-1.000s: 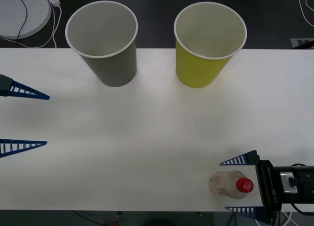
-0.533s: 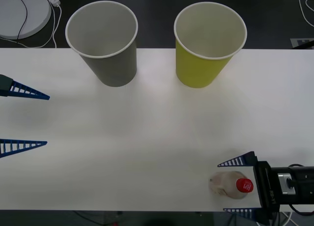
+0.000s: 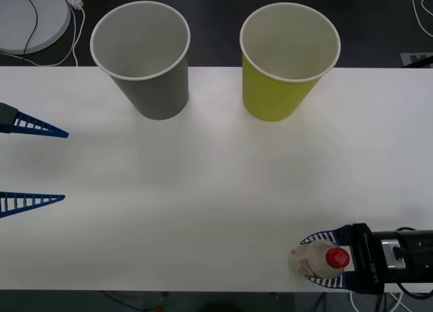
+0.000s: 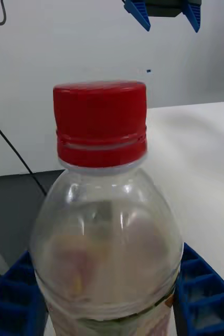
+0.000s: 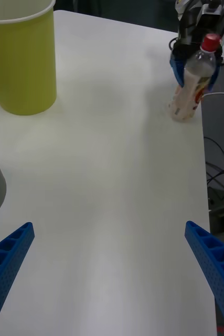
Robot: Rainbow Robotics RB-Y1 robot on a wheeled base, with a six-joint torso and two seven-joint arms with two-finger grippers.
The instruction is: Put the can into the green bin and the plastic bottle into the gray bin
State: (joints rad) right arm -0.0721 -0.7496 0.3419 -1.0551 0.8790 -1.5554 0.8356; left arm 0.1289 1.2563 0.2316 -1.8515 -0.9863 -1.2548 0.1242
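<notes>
Front view: your white table [image 3: 203, 190] held the gray bin [image 3: 145, 61] and green bin [image 3: 287, 61] side by side at the far edge. Your left gripper [image 3: 30, 164] waited at the left, fingers wide apart. Your right gripper [image 3: 323, 260] squeezed the upright plastic bottle [image 3: 318, 259] near the table's front right corner.
</notes>
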